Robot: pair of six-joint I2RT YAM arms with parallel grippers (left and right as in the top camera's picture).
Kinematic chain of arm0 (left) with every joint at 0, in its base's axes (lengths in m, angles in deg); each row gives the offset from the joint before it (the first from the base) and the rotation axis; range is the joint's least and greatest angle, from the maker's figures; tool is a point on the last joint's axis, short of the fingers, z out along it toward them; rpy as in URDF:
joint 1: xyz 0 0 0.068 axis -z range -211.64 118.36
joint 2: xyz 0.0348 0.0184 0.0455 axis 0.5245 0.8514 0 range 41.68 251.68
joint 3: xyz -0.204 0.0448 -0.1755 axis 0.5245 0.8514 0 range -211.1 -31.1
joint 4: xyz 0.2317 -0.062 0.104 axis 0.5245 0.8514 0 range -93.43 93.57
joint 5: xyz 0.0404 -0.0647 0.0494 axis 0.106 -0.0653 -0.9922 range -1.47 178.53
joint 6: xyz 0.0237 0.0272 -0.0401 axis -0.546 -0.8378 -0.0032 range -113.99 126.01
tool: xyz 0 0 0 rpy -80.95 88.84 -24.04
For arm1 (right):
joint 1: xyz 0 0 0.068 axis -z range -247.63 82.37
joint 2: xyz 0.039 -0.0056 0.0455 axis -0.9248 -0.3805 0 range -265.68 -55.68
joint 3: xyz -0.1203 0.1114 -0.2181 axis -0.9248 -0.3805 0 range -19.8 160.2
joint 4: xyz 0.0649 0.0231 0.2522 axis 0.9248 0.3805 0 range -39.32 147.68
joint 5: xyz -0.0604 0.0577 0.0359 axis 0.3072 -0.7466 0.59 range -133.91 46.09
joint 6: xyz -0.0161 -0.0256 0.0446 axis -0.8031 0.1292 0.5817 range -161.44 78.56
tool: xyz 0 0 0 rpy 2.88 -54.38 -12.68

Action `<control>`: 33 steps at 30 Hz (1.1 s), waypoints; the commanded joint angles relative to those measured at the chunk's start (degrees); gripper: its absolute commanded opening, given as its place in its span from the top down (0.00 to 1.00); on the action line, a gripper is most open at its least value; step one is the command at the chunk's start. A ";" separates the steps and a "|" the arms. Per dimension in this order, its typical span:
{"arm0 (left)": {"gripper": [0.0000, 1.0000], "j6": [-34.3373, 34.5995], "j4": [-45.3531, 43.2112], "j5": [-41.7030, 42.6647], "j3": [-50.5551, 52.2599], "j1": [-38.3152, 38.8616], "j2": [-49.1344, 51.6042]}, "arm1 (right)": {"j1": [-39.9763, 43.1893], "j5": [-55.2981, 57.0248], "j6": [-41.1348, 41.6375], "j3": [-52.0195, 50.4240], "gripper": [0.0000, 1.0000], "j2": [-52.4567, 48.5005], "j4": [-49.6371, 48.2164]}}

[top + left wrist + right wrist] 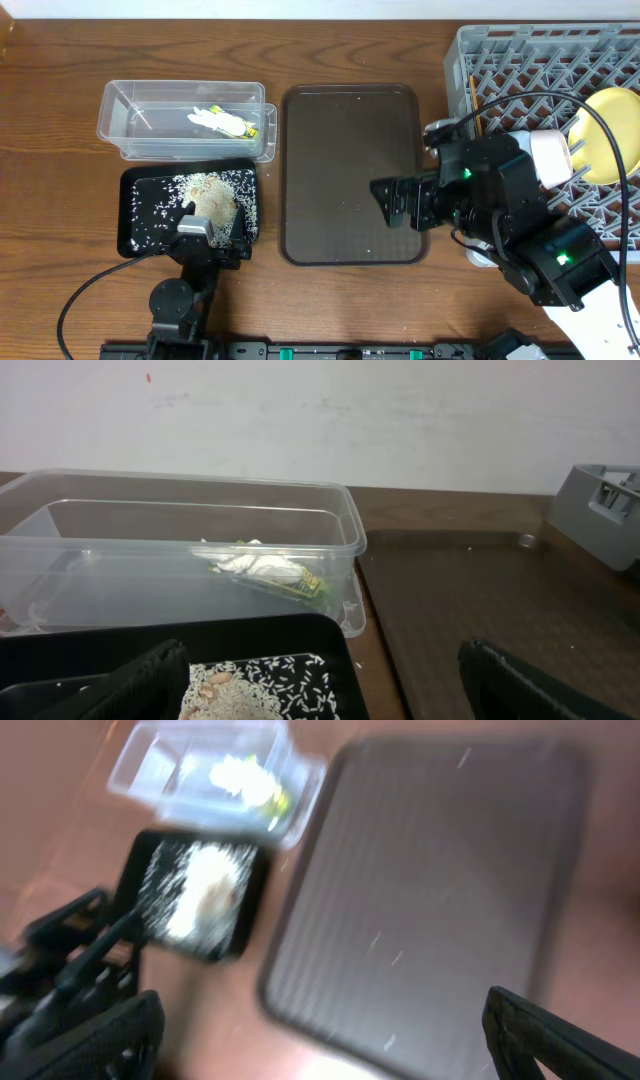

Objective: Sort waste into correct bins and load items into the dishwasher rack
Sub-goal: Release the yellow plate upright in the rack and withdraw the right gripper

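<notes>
The clear tub (150, 145) holds the white tissue (212, 117) and the snack wrapper (245, 128). They also show in the left wrist view, tissue (255, 565) and wrapper (300, 585). The black tray (128, 215) holds a heap of rice scraps (205, 192). My left gripper (212, 228) is open and empty, well up over the black tray's near edge, with rice (250, 685) between its fingers (330, 695). The grey rack (520, 60) holds the yellow plate (612, 135) and a chopstick (472, 105). My right gripper (395, 200) is open and empty over the brown tray's right side (320, 1040).
The dark brown serving tray (340, 170) lies in the middle, with a few stray rice grains on it. The right arm's body covers the rack's near left part. The right wrist view is blurred. The left arm's base stands at the table's front edge.
</notes>
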 commanded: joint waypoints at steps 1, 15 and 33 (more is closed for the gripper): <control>0.11 -0.98 0.85 0.57 1.51 -0.31 -0.39 | -0.98 -5.57 4.00 0.17 0.01 0.52 1.49; 0.11 -0.98 0.85 0.57 1.51 -0.31 -0.39 | 6.40 15.58 -19.91 -0.57 0.01 20.63 2.73; 0.11 -0.98 0.85 0.55 1.51 -0.31 -0.39 | 24.87 15.65 -22.32 -35.89 0.01 52.37 -9.22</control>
